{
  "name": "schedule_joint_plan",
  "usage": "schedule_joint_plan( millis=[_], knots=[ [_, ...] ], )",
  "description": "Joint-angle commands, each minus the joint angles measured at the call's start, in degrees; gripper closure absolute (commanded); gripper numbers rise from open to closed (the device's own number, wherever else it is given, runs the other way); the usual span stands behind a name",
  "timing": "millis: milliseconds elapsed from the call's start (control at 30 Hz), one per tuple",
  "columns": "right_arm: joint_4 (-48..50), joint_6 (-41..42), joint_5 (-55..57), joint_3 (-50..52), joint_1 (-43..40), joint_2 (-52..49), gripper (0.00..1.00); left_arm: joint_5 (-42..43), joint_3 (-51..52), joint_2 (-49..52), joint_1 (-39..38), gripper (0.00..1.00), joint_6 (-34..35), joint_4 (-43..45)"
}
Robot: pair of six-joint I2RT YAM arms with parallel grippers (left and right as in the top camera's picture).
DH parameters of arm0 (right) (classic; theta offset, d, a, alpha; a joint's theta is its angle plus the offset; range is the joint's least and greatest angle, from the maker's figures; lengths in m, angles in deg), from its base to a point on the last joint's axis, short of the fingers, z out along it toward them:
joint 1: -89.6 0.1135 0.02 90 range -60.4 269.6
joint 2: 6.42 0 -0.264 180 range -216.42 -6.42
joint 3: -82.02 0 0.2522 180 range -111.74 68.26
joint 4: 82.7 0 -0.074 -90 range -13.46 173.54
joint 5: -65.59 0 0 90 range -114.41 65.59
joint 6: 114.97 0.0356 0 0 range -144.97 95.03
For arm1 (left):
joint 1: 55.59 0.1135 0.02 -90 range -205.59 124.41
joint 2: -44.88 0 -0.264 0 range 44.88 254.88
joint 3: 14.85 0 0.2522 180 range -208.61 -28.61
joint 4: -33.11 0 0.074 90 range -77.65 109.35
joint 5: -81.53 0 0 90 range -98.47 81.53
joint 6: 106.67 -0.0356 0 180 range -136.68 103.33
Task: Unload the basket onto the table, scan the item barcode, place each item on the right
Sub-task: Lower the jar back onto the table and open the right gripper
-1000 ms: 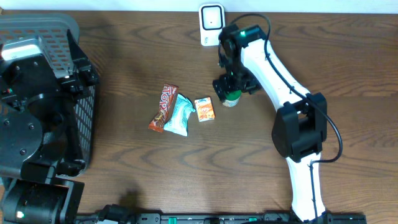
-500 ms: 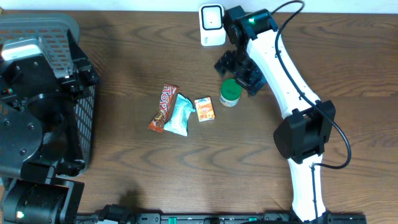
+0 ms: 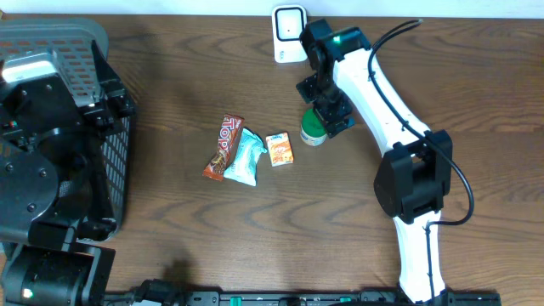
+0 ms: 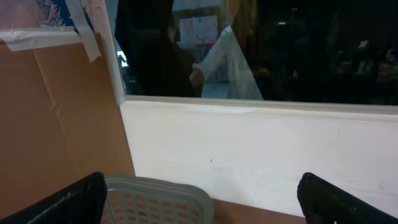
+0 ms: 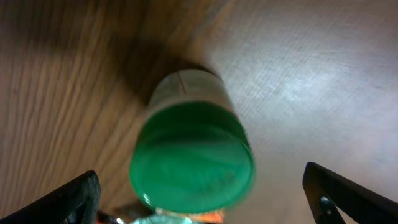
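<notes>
While the right arm hangs over the green-lidded jar (image 3: 315, 127), I read this as the approach before the pickup — nothing is held yet. The right fingers (image 5: 65, 200) are spread wide, one at each edge of the wrist view, and the jar's lid sits between them but lower down, not touched. The jar stands on the worktop (image 3: 484, 85), just right of the small orange box (image 3: 280, 150), with the white scanner (image 3: 290, 32) near it at the back edge.

Over on the far left, the left fingers (image 4: 68, 200) are also spread with nothing in them, up above the basket (image 4: 155, 194).

Next I'd want a straight drop so the fingers straddle the jar's body below the lid, then a firm close and a lift. I can't see a barcode from here — so I expect to turn the jar in front of the scanner.
</notes>
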Motion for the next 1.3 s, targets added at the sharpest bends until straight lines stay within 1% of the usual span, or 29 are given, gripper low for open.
schedule_joint_plan(
  millis=[0,67,233,267,400,433,467,533,600,667,700,800,867,967,1067,1133,1233,1267],
  knots=[
    [4.3,2.1,1.1,4.5,0.2,0.8,0.01,-0.7,0.3,-0.1,0.2,0.02,-0.4,0.2],
    [8.0,1.9,1.0,7.2,0.2,0.8,0.01,-0.7,0.3,-0.1,0.2,0.02,-0.4,0.2],
    [11.2,1.3,-0.8,10.8,0.3,0.8,0.01,-0.7,0.3,-0.1,0.2,0.02,-0.4,0.2],
    [11.1,0.3,-0.7,11.1,0.3,0.8,0.04,-0.8,0.3,-0.1,0.2,0.02,-0.4,0.2],
    [11.1,-7.8,-0.8,11.1,0.3,0.8,0.34,-0.8,0.3,-0.1,0.2,0.02,-0.4,0.2],
    [10.5,-12.1,-0.8,11.1,0.4,0.9,0.45,-0.8,0.3,-0.1,0.2,0.02,-0.4,0.2],
    [9.8,-13.8,-0.8,11.1,0.4,0.9,0.49,-0.8,0.3,-0.1,0.2,0.02,-0.4,0.2],
    [7.9,-17.2,-0.8,11.1,0.4,1.0,0.51,-0.7,0.3,-0.1,0.2,0.02,-0.4,0.2],
    [6.8,-22.0,-0.8,11.0,0.3,1.1,0.51,-0.7,0.3,-0.1,0.2,0.02,-0.4,0.2],
    [6.7,-28.7,-1.5,10.8,0.0,1.3,0.48,-0.7,0.3,-0.1,0.2,0.02,-0.4,0.2],
    [6.9,-33.4,-1.7,10.5,-0.2,1.3,0.46,-0.8,0.3,-0.1,0.2,0.02,-0.4,0.2],
    [6.6,-51.3,-1.8,8.9,-0.5,1.3,0.44,-0.8,0.3,-0.1,0.2,0.02,-0.4,0.2],
    [6.0,-62.2,-1.8,7.7,-0.5,1.3,0.4,-0.7,0.3,-0.1,0.2,0.02,-0.4,0.2],
    [5.5,-78.2,-1.6,6.8,-0.5,1.4,0.36,-0.7,0.3,-0.1,0.2,0.02,-0.4,0.2],
    [5.9,-85.9,-1.6,6.8,-0.5,1.4,0.32,-0.7,0.3,-0.1,0.2,0.02,-0.4,0.2],
    [5.8,-86.6,-1.6,6.7,-0.4,1.4,0.29,-0.7,0.3,-0.1,0.2,0.02,-0.4,0.2],
    [5.5,-86.6,-1.6,6.4,0.0,1.6,0.16,-0.7,0.3,-0.1,0.2,0.02,-0.4,0.2],
    [5.4,-86.7,-1.6,6.2,0.2,1.6,0.09,-0.7,0.3,-0.1,0.2,0.02,-0.4,0.2]
  ],
)
